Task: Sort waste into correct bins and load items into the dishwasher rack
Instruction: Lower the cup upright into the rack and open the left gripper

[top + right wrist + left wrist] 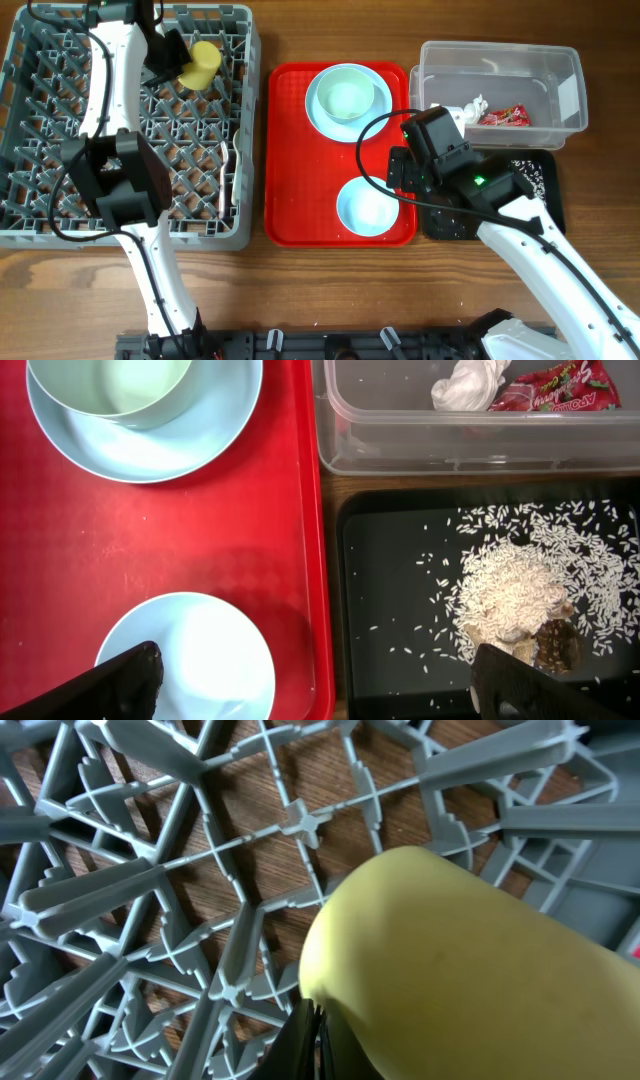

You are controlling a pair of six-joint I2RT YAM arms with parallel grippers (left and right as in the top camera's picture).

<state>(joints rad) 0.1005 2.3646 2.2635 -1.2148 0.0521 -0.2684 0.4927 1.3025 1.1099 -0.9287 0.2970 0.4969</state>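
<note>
My left gripper is shut against the outside of the small yellow cup, which lies tilted over the back right part of the grey dishwasher rack. The left wrist view shows the cup just above the rack pegs. My right gripper is open and empty, straddling the red tray's right edge and the black tray, which holds rice scraps. A pale blue bowl lies by its left finger. Another bowl sits on the blue plate. The tissue and wrapper lie in the clear tub.
The red tray stands between the rack and the bins. A white utensil seems to lie in the rack by its right wall. My right arm covers most of the black tray in the overhead view. Bare wooden table runs along the front.
</note>
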